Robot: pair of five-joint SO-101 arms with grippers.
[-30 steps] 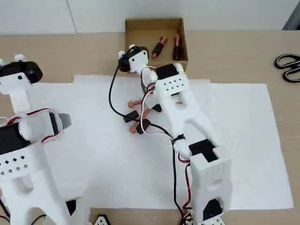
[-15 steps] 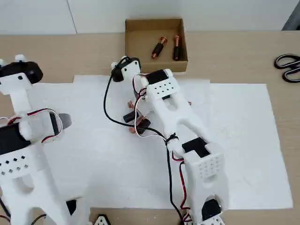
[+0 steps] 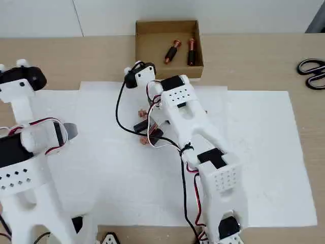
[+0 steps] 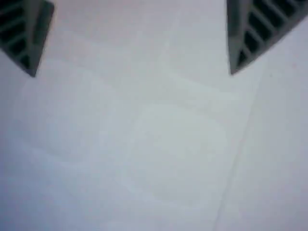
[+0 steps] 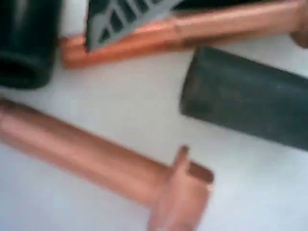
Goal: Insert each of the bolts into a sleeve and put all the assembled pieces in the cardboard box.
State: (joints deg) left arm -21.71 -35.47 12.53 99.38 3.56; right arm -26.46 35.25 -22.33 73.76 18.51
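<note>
Two assembled pieces [image 3: 172,51] [image 3: 191,51], copper bolts in black sleeves, lie in the cardboard box [image 3: 147,38] at the back. Loose black sleeves [image 3: 142,125] and copper bolts [image 3: 143,113] lie together on the white paper. My right gripper [image 3: 155,116] hangs right over them, mostly hidden under its arm. Its wrist view shows a flanged bolt [image 5: 106,166], a second bolt [image 5: 216,24] and two sleeves [image 5: 250,108] [image 5: 24,43] lying apart. At the left, my left gripper [image 4: 132,72] is open over bare paper, holding nothing.
The white paper sheet [image 3: 254,152] covers most of the wooden table. Scissors [image 3: 312,71] lie at the far right edge. The right arm's black cable [image 3: 119,109] loops over the paper beside the loose parts.
The right arm swung away from the box's front to the left and toward the near side, ending over the loose bolts and sleeves. The left arm has kept still.
</note>
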